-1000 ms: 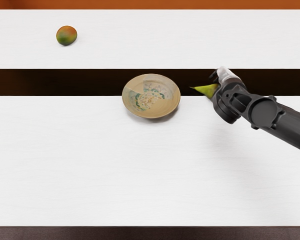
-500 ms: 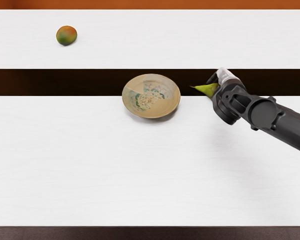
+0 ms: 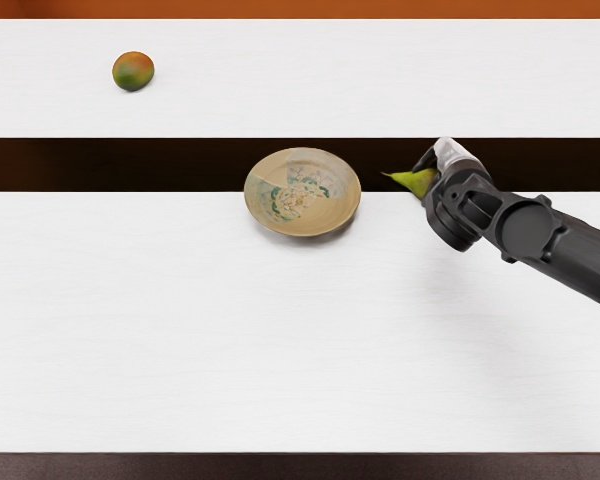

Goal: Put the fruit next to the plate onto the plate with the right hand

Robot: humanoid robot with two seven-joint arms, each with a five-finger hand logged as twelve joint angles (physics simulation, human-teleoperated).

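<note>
Head view looks down on the white table, split by a dark gap, with the right arm reaching in from the right edge. The patterned plate sits empty at the gap's near edge. The right hand is at the green fruit, which shows just right of the plate, apart from it and half hidden; whether the hand grips it cannot be told. The fruit looks light, firm and smooth, tapering to a point, so a hold around its thick end should slip least. A round red-green fruit lies well apart, far left.
</note>
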